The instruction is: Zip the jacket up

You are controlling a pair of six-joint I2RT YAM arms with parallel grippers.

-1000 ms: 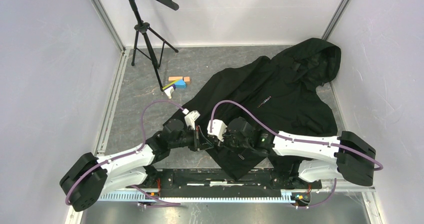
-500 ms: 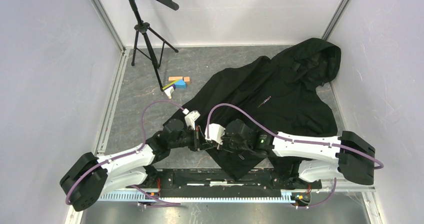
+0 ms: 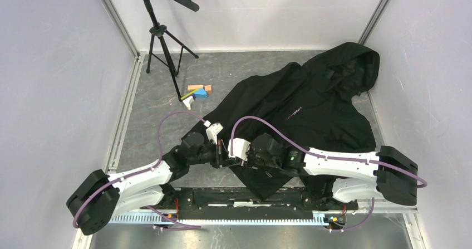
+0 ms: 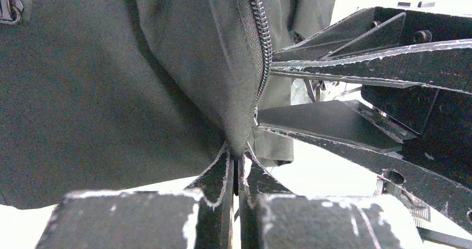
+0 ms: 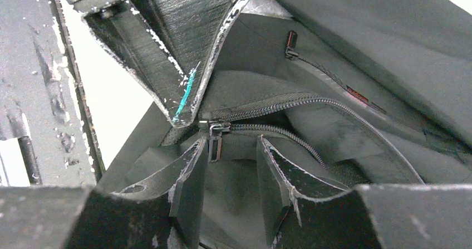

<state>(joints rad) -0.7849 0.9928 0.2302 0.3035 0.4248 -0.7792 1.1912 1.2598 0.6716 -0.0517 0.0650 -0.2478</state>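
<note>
Jacket: black, hooded, spread diagonally over the table; hood at the far right corner, lower hem towards the near edge; small white lettering on the chest.
Table: grey, marbled top.
Left gripper: at the jacket's lower left edge, pointing right; jaws too small to read.
Right gripper: just beside it, pointing left, over the fabric.
Cables: purple, one looping above each arm.
Blocks: small cluster, orange, blue, yellow, left of the jacket.
Tripod: black, far left corner, carrying a perforated plate.
</note>
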